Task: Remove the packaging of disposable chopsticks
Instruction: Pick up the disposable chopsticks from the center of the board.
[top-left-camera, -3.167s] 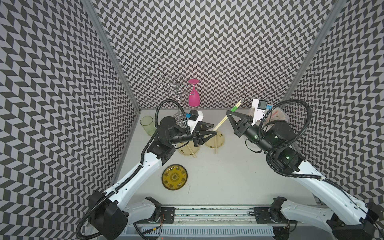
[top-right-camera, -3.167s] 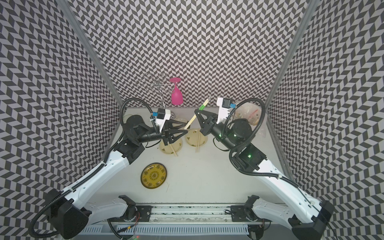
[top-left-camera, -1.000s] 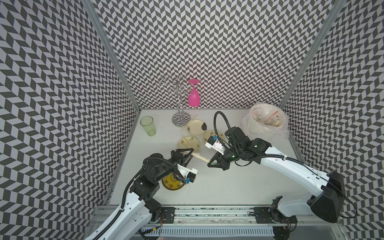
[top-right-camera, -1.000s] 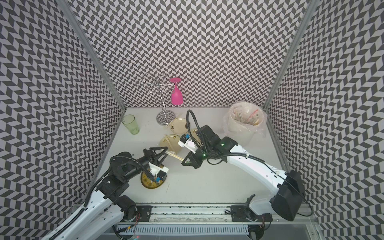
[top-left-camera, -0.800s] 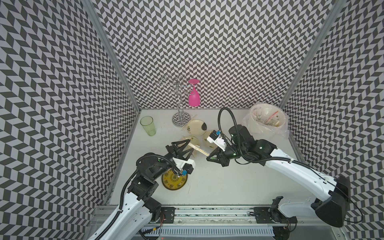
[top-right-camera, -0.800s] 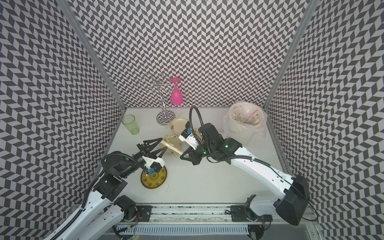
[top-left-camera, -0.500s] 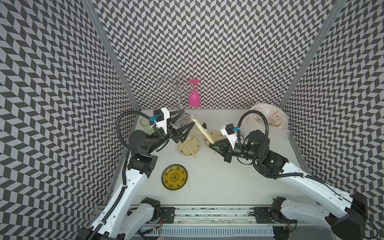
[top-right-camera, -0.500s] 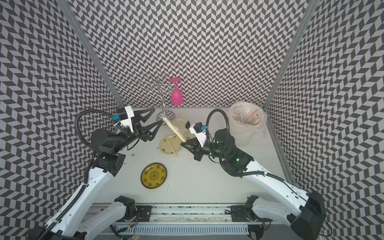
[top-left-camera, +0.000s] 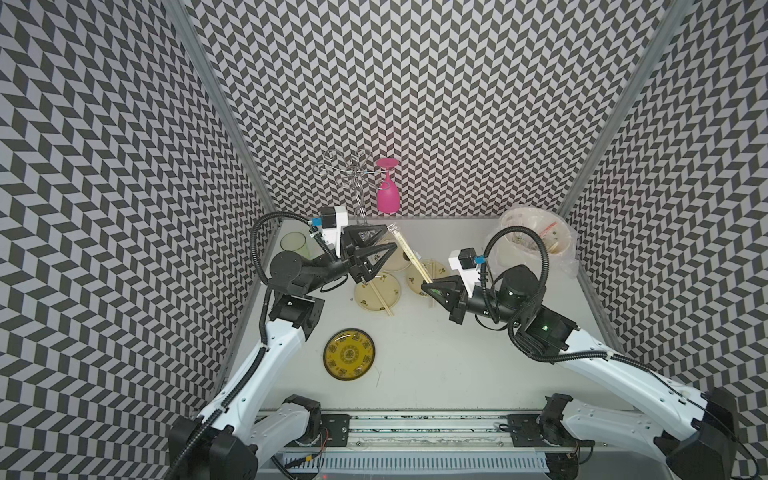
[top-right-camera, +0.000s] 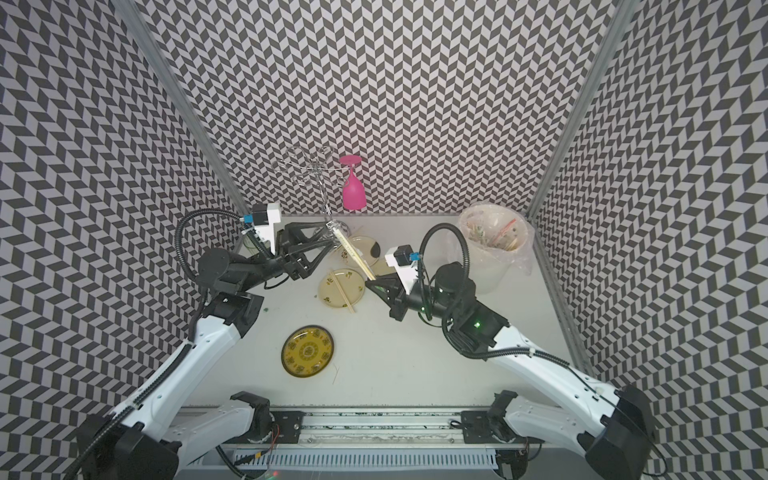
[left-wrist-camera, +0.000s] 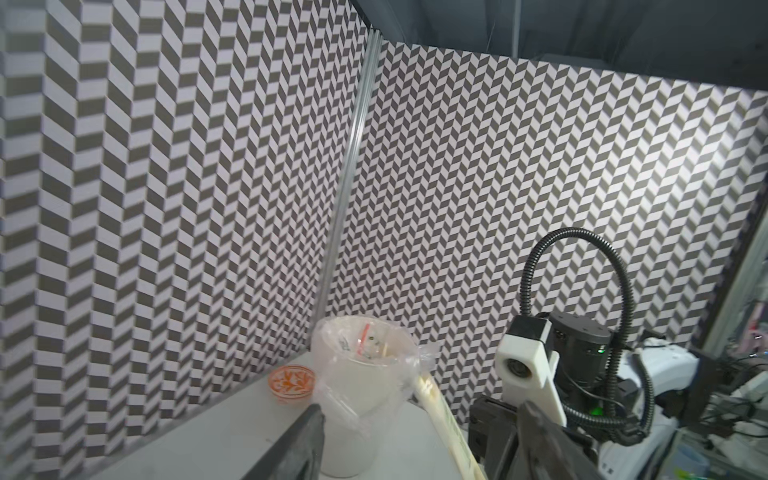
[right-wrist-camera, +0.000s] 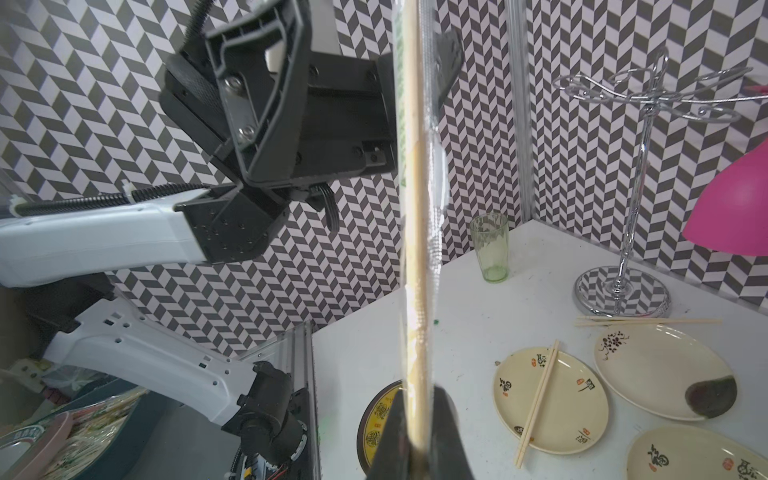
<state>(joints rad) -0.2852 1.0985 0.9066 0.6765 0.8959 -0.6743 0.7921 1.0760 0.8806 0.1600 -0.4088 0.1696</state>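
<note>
The right gripper (top-left-camera: 427, 286), just right of centre in both top views, has its jaws pressed together on the lower end of a pair of disposable chopsticks (top-left-camera: 410, 254). The pair sits inside its packaging (right-wrist-camera: 433, 232), a clear narrow sleeve, and slants up and to the left from the grip. Its upper end lies between the widely spread jaws of the left gripper (top-left-camera: 390, 237). In the left wrist view neither jaw touches it. A strip of green print runs along one edge of the sleeve in the right wrist view, too blurred to read.

Just below the wrapped pair in a top view, a cream plate (top-left-camera: 388, 286) carries an unwrapped pair (top-left-camera: 380, 296) lying across it. In the right wrist view this plate and its cream neighbours show dark brush characters and small red seal marks, too small to read. A yellow plate (top-left-camera: 349, 354) with a dark ornamental pattern lies lower, left of centre.

At the upper right stands a white bin (top-left-camera: 536, 249) lined with a crinkled clear bag. The scraps inside bear red and dark print that cannot be made out. A green glass (top-left-camera: 295, 245) stands at the left edge of the table. A pink goblet (top-left-camera: 387, 195) hangs upside down from a chrome rack (top-left-camera: 353, 174) at upper centre.
</note>
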